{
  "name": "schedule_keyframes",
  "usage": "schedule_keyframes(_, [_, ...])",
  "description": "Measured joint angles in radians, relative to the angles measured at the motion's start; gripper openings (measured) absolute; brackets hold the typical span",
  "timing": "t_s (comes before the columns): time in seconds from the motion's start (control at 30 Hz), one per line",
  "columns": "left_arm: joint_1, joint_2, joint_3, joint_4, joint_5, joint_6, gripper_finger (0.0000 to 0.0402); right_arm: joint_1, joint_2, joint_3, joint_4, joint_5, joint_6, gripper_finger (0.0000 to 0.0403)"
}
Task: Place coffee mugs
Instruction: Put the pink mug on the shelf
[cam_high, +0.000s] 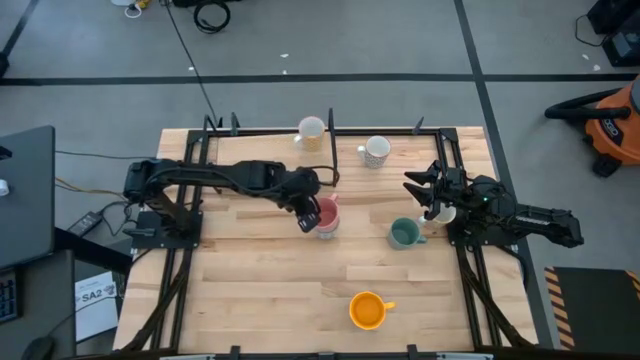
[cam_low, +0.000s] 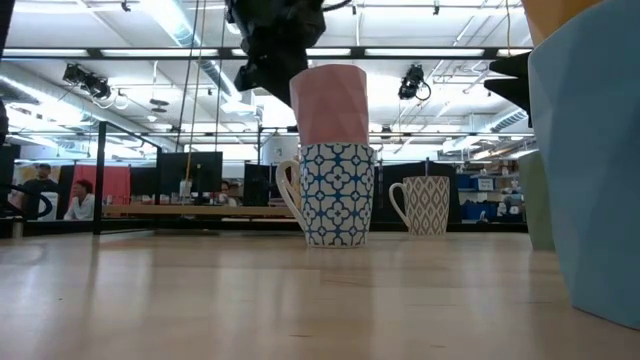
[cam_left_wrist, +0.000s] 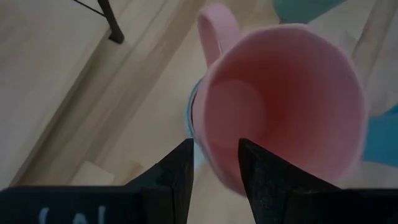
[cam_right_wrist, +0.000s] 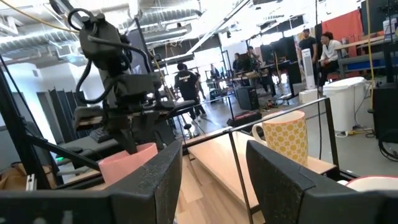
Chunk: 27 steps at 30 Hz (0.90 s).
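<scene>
A pale wooden table (cam_high: 270, 290) of planks is seen, framed by black rails, with grey floor around it. Beyond the far edge, in the low view, an open workshop with ceiling lights, desks and seated people (cam_low: 60, 195) is shown.

The left gripper (cam_high: 308, 208) is held over the table's middle, its part-open fingers astride the rim of the pink mug (cam_high: 325, 213): in the left wrist view one finger (cam_left_wrist: 261, 174) lies inside the mouth and the other outside the wall. The pink mug (cam_low: 328, 104) stands upright, its long axis vertical and mouth up, stacked on a blue-patterned mug (cam_low: 337, 194) directly beneath the gripper; its handle (cam_left_wrist: 217, 28) points away from the fingers.

The right gripper (cam_high: 428, 192) is parked near the table's right rail, its fingers part open and empty. Just inboard of it the green mug (cam_high: 404, 234) stands upright, and a white mug (cam_high: 443, 214) is partly hidden under it.

Well beyond the left gripper, along the far edge, a cream mug (cam_high: 311, 130) and a patterned mug (cam_high: 376, 151) stand apart. The orange mug (cam_high: 367, 310) stands toward the near edge, its handle pointing right. In the low view a light blue mug (cam_low: 590, 170) stands hard against the camera.

Bare planks lie left of the stack and between it and the near edge; to its right, the gap to the green mug is narrower.
</scene>
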Motion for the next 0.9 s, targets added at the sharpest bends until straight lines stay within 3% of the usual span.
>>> schedule_keyframes(0.57, [0.003,0.017,0.0,0.029,0.001,-0.03,0.0128,0.0,0.002,0.0,0.006,-0.004,0.0,0.0185])
schedule_keyframes(0.9, [0.003,0.017,0.0,0.031,-0.001,-0.044,0.0053,0.0,0.002,0.0,0.006,-0.004,0.0,0.0185])
